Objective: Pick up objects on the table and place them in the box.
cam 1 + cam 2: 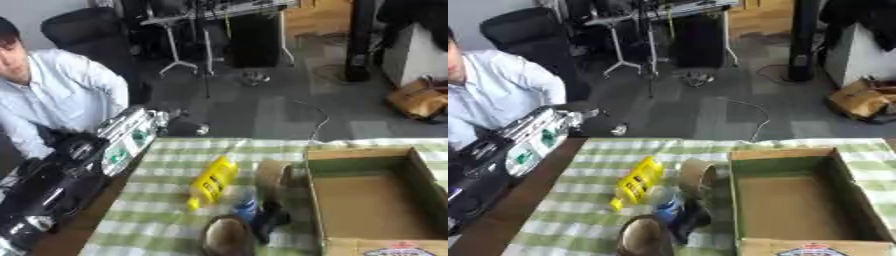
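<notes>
Box [367, 200] sits open at the right of the worktop [157, 200], its cardboard floor bare as far as I can see, so I judge that no object has been placed yet. Just beside its left wall lies the cluster to be cleared: a yellow bottle [213, 181] lying on its side, a brown tape roll [269, 176] standing on edge, a small bottle with a blue label [248, 206], a dark item [273, 218] I cannot identify, and a round brown object [227, 236] at the near edge.

My left arm [79, 165] enters from the left, raised over the worktop's edge and well apart from the objects. The left hand [162, 117] is at its far end, and I cannot tell how its fingers are set; it appears to hold nothing. The right hand shows in neither view.

Step in hand, in my judgement: the reach toward a first object. The yellow bottle is the outermost of the cluster and nearest the left arm, so I would take it first. I would come down over its middle, close across the narrow width, and lift straight up before moving right. The tape roll stands between bottle and box; I would carry above it to avoid knocking it over or pushing it against the box wall.
</notes>
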